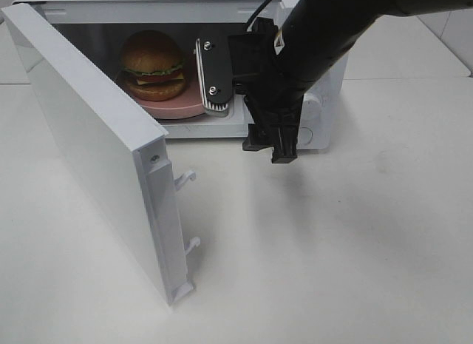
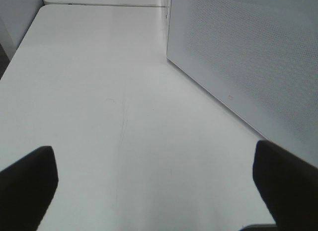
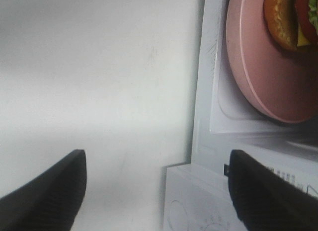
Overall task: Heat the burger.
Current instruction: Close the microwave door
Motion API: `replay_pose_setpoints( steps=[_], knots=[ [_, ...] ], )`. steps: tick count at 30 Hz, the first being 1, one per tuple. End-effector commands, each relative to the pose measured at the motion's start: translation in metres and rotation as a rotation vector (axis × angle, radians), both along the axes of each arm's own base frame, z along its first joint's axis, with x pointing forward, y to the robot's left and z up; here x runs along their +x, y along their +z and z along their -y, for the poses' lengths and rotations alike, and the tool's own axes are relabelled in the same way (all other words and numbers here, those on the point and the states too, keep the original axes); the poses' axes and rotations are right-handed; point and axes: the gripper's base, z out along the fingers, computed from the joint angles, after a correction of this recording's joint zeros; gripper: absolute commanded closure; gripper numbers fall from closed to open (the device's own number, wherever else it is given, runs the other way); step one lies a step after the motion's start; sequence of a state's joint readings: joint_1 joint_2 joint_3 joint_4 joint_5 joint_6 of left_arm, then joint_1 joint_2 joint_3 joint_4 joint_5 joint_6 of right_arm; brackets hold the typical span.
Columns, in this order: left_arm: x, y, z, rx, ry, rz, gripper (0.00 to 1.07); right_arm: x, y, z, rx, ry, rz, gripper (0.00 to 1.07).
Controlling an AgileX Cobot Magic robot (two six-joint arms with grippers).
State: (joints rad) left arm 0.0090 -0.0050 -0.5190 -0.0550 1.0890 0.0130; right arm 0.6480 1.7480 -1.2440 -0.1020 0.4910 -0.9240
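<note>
Burger (image 1: 153, 63) rests on a pink plate (image 1: 177, 107) inside the microwave (image 1: 199, 127), just ahead of my right claw (image 3: 159, 186) — jaws spread wide, gripping nothing. Door (image 1: 96, 137) stands swung open nearer to me than the burger. My arm covers the microwave's right front. Left claw (image 2: 156, 189): wide apart, empty, beside a perforated white panel (image 2: 238, 57) — door or wall, unclear.

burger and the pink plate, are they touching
Touching. The exterior high view shows the burger resting on the pink plate inside the open microwave, its bottom bun flat against the plate surface.
</note>
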Motion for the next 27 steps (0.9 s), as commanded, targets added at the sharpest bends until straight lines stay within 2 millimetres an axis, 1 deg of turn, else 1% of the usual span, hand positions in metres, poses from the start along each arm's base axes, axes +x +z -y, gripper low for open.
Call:
replay_pose_setpoints(
  steps=[1,2,3,4,5,6,7,9,10,11,12,13,14,15,16,17,18,19,20,21,22,23,24,25,26,27],
  knots=[
    [-0.001,0.000,0.000,-0.001,0.000,0.029,0.07,-0.018,0.011,0.013,0.046,-0.077,-0.016,0.31],
    [-0.001,0.000,0.000,-0.001,0.000,0.029,0.07,-0.018,0.011,0.013,0.046,-0.077,-0.016,0.31],
    [-0.001,0.000,0.000,-0.001,0.000,0.029,0.07,-0.022,0.013,0.017,0.058,-0.097,-0.021,0.31],
    [-0.001,0.000,0.000,-0.001,0.000,0.029,0.07,-0.031,0.016,0.024,0.082,-0.136,-0.031,0.31],
    [-0.001,0.000,0.000,-0.001,0.000,0.029,0.07,-0.031,0.016,0.024,0.082,-0.136,-0.031,0.31],
    [-0.001,0.000,0.000,-0.001,0.000,0.029,0.07,-0.039,0.018,0.030,0.109,-0.183,-0.046,0.31],
    [-0.001,0.000,0.000,-0.001,0.000,0.029,0.07,-0.039,0.018,0.030,0.109,-0.183,-0.046,0.31],
    [-0.001,0.000,0.000,-0.001,0.000,0.029,0.07,-0.053,0.019,0.041,0.140,-0.255,-0.076,0.31],
    [-0.001,0.000,0.000,-0.001,0.000,0.029,0.07,-0.053,0.019,0.041,0.140,-0.255,-0.076,0.31],
    [-0.001,0.000,0.000,-0.001,0.000,0.029,0.07,-0.063,0.021,0.048,0.159,-0.306,-0.099,0.31],
    [-0.001,0.000,0.000,-0.001,0.000,0.029,0.07,-0.068,0.021,0.052,0.169,-0.339,-0.115,0.31],
    [-0.001,0.000,0.000,-0.001,0.000,0.029,0.07,-0.068,0.021,0.052,0.169,-0.339,-0.115,0.31],
    [-0.001,0.000,0.000,-0.001,0.000,0.029,0.07,-0.078,0.019,0.060,0.188,-0.407,-0.149,0.31],
    [-0.001,0.000,0.000,-0.001,0.000,0.029,0.07,-0.078,0.019,0.060,0.188,-0.407,-0.149,0.31],
    [-0.001,0.000,0.000,-0.001,0.000,0.029,0.07,-0.088,0.019,0.067,0.202,-0.475,-0.182,0.31],
    [-0.001,0.000,0.000,-0.001,0.000,0.029,0.07,-0.093,0.019,0.072,0.211,-0.517,-0.200,0.31],
    [-0.001,0.000,0.000,-0.001,0.000,0.029,0.07,-0.093,0.019,0.072,0.211,-0.517,-0.200,0.31],
    [-0.001,0.000,0.000,-0.001,0.000,0.029,0.07,-0.103,0.020,0.080,0.231,-0.597,-0.233,0.31],
    [-0.001,0.000,0.000,-0.001,0.000,0.029,0.07,-0.109,0.021,0.084,0.237,-0.640,-0.251,0.31],
    [-0.001,0.000,0.000,-0.001,0.000,0.029,0.07,-0.109,0.021,0.084,0.237,-0.640,-0.251,0.31],
    [-0.001,0.000,0.000,-0.001,0.000,0.029,0.07,-0.119,0.022,0.092,0.250,-0.723,-0.284,0.31],
    [-0.001,0.000,0.000,-0.001,0.000,0.029,0.07,-0.119,0.022,0.092,0.250,-0.723,-0.284,0.31],
    [-0.001,0.000,0.000,-0.001,0.000,0.029,0.07,-0.128,0.025,0.100,0.264,-0.794,-0.307,0.31],
    [-0.001,0.000,0.000,-0.001,0.000,0.029,0.07,-0.134,0.028,0.104,0.267,-0.833,-0.320,0.31],
    [-0.001,0.000,0.000,-0.001,0.000,0.029,0.07,-0.134,0.028,0.104,0.267,-0.833,-0.320,0.31],
    [-0.001,0.000,0.000,-0.001,0.000,0.029,0.07,-0.143,0.032,0.111,0.277,-0.883,-0.334,0.31]
  ],
)
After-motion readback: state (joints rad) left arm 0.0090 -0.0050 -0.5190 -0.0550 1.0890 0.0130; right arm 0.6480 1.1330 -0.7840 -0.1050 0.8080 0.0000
